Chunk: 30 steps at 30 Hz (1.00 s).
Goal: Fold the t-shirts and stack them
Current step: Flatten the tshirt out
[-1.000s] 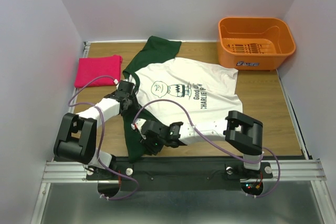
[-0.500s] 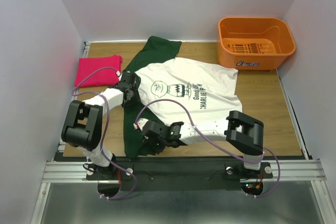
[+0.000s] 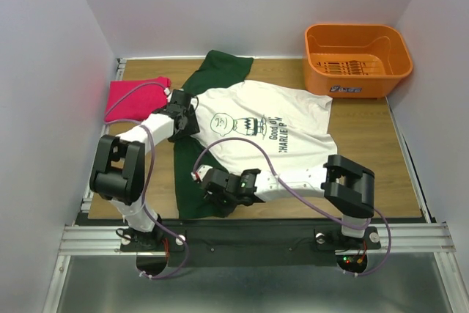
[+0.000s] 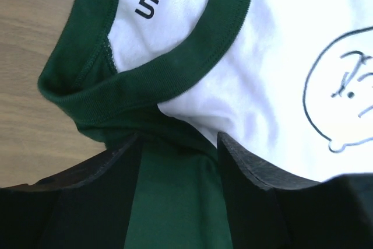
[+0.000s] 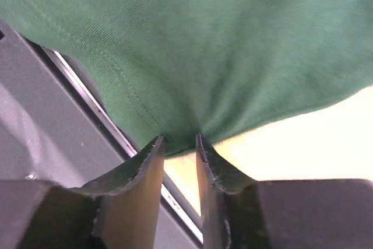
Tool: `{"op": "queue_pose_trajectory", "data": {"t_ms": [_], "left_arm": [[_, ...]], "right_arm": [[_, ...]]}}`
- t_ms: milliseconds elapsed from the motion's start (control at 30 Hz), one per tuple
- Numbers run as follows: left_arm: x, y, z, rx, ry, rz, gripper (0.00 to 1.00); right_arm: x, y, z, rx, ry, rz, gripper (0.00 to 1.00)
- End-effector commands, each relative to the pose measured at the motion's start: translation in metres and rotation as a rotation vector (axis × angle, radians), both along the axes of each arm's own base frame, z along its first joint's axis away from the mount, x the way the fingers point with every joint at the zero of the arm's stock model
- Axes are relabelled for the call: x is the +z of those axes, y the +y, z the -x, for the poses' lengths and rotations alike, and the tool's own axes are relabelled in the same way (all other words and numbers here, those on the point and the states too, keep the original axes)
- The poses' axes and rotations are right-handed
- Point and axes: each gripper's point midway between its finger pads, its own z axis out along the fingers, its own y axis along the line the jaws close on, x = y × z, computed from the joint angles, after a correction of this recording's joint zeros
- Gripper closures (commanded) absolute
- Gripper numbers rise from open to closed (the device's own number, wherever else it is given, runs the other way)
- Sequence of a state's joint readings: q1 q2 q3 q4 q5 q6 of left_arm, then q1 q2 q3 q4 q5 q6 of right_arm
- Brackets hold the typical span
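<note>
Right gripper [image 5: 179, 138], nearly closed, at t-shirt [image 5: 221, 45] hem

Bright, even overhead light; wrist close-ups soft, perhaps slightly blurred.

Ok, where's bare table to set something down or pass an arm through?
Widest bare table: right of the white tee, in front of the orange basket, out to the right wall. A narrow strip runs along the far edge between green sleeve and basket. Crowded: centre-left, with pink tee, left gripper, right gripper.
</note>
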<state>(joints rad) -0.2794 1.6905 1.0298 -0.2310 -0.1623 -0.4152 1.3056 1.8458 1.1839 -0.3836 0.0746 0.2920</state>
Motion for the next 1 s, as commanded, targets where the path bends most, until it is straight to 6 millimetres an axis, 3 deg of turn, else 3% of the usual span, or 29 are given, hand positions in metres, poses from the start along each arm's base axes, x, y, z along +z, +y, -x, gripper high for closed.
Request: {"op": "queue_pose_trajectory", "data": {"t_ms": [0,33,67,100,167,200,233,267,300,333,367,400,467,600,733,833,967], "left_arm": [[0.092,0.005,-0.008,0.016,-0.201,0.034,0.30],[0.100,0.007,0.000,0.023,-0.198,0.039,0.30],[0.120,0.010,0.007,0.035,-0.239,0.046,0.28],[0.123,0.013,0.017,0.053,-0.233,0.053,0.27],[0.119,0.019,0.036,0.079,-0.218,0.056,0.27],[0.109,0.023,0.053,0.100,-0.192,0.068,0.27],[0.115,0.023,0.054,0.109,-0.211,0.082,0.27],[0.097,0.023,0.070,0.105,-0.173,0.089,0.27],[0.087,0.025,0.076,0.114,-0.152,0.091,0.27],[0.064,0.025,0.090,0.116,-0.099,0.093,0.28],[0.056,0.025,0.094,0.114,-0.082,0.095,0.29],[0.049,0.024,0.096,0.115,-0.074,0.098,0.31],[0.031,0.028,0.102,0.119,-0.040,0.075,0.34],[0.019,0.029,0.094,0.109,-0.010,0.042,0.41],[0.001,0.029,0.096,0.094,0.066,0.011,0.46],[-0.027,0.030,0.114,0.091,0.180,-0.002,0.50],[-0.046,0.031,0.137,0.108,0.259,0.008,0.55]], "right_arm": [[0.068,0.012,-0.018,-0.082,-0.094,-0.126,0.62],[0.074,0.008,-0.021,-0.101,-0.112,-0.123,0.59],[0.079,0.001,-0.031,-0.147,-0.157,-0.113,0.54],[0.088,-0.009,-0.036,-0.193,-0.169,-0.112,0.51],[0.089,-0.030,-0.047,-0.272,-0.191,-0.086,0.47],[0.096,-0.051,-0.062,-0.369,-0.198,-0.079,0.47],[0.097,-0.064,-0.070,-0.423,-0.198,-0.077,0.47],[0.085,-0.086,-0.074,-0.470,-0.186,-0.040,0.47],[0.084,-0.109,-0.094,-0.563,-0.177,-0.034,0.47],[0.092,-0.128,-0.100,-0.636,-0.164,-0.064,0.46],[0.090,-0.143,-0.107,-0.682,-0.150,-0.062,0.45],[0.079,-0.174,-0.119,-0.777,-0.127,-0.040,0.45],[0.082,-0.210,-0.136,-0.899,-0.120,-0.059,0.43],[0.069,-0.260,-0.146,-1.034,-0.088,-0.036,0.43],[0.058,-0.289,-0.152,-1.107,-0.077,-0.003,0.43],[0.047,-0.299,-0.155,-1.133,-0.042,0.012,0.44],[0.040,-0.306,-0.159,-1.162,-0.020,0.007,0.44]]}}
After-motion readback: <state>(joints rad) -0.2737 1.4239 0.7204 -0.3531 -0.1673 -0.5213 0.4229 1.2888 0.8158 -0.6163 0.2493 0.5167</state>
